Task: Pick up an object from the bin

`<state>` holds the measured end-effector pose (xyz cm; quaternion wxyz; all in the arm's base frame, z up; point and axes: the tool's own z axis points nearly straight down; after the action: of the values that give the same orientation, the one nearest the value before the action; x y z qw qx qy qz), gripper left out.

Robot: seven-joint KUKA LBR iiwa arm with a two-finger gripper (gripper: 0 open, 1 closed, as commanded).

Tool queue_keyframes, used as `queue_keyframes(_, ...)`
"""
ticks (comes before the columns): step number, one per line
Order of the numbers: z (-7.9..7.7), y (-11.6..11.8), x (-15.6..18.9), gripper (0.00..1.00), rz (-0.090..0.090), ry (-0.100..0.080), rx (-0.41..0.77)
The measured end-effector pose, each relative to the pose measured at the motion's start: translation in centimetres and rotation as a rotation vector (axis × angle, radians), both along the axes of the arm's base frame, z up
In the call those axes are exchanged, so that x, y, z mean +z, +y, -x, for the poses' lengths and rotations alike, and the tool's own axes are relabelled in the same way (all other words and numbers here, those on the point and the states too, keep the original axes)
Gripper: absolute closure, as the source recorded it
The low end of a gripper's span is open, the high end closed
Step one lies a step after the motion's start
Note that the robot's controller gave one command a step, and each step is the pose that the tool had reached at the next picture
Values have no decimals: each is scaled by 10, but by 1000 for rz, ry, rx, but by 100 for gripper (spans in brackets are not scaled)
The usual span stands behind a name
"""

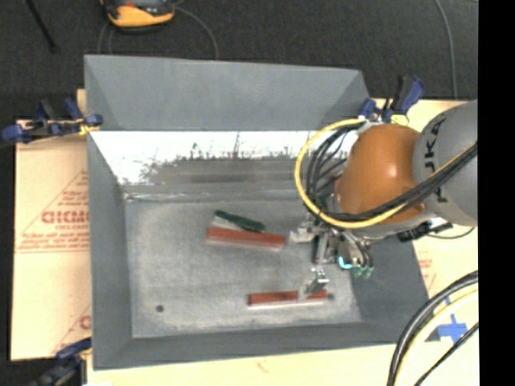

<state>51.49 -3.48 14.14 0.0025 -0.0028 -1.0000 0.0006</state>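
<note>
Tool: the tool hangs low in the right part of the bin, its tip at the right end of the near bar; I cannot tell whether they touch.
Tool state: I cannot tell whether it is open or closed, and nothing is seen gripped.
Thing under the tool: the near bar, slim and red-brown, lies flat on the bin floor, right of centre and close to the near wall.
Long axis: it runs left to right, almost along the near wall, with the right end a touch farther back.
Other things: a far bar of the same colour lies mid-bin, with a dark green piece against its far-left end. Both lie apart from the near bar.
Step in hand: probably lining up for a grasp on the near bar.
Doing it well: grip across the narrow width, near to far. A hold at the very end may let the bar droop, so moving left toward its middle should balance it better.
Risk: the sloping near wall is close by.
</note>
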Motion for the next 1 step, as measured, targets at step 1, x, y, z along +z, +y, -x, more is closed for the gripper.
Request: queue_keyframes(1,-2,0,4,0,1,-8,1)
